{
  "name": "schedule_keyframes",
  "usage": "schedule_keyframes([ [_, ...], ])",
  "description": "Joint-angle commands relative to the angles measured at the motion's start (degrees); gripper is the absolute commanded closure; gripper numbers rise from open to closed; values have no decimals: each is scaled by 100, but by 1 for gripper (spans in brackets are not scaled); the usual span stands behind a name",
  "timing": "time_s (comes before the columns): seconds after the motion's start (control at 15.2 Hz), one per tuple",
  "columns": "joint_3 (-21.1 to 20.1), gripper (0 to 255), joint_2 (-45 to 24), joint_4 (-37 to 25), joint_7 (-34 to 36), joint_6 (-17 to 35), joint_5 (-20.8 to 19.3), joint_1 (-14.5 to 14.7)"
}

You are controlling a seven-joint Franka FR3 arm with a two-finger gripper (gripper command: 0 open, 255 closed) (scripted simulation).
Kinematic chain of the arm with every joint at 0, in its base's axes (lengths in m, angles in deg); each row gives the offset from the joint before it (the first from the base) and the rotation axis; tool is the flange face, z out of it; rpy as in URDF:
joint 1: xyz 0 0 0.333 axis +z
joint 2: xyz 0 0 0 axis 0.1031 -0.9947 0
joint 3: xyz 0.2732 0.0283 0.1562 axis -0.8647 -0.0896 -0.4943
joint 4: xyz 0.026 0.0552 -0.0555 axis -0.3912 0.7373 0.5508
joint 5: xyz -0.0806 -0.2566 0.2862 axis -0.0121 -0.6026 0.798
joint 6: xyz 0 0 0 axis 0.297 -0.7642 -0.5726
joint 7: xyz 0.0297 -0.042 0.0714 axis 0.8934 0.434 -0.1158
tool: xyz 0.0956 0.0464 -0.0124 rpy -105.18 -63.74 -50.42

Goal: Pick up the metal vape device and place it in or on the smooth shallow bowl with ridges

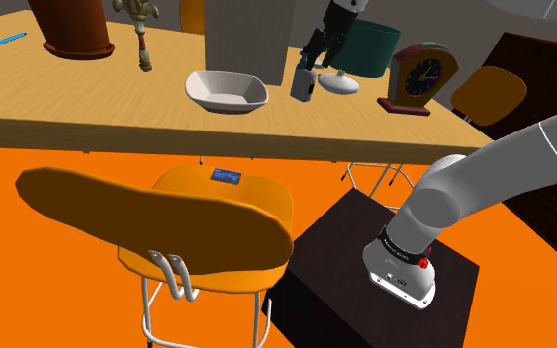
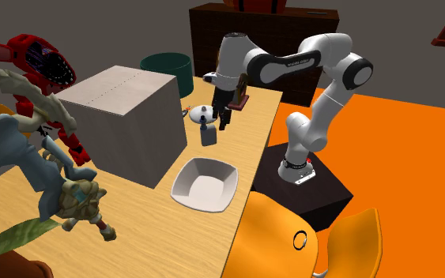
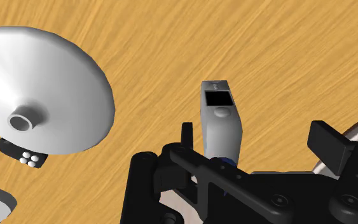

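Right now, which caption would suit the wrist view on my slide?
Open gripper brackets the grey vape device over the wood-grain table.

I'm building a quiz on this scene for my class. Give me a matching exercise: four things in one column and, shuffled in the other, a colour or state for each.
Things:
1. vape
2. bowl
3. chair
4. clock

Descriptions:
A. orange
B. dark dial
C. grey, upright
D. white, empty

Pairs: 1-C; 2-D; 3-A; 4-B
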Motion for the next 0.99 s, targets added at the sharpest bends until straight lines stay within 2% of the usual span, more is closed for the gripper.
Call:
schedule_keyframes([
  [0.0, 23, 0, -449, -396, -8, 120, -67, -34],
  [0.53, 19, 0, -591, 51, -15, 714, -62, -31],
  [0.92, 19, 0, -591, 51, -15, 714, -62, -31],
])
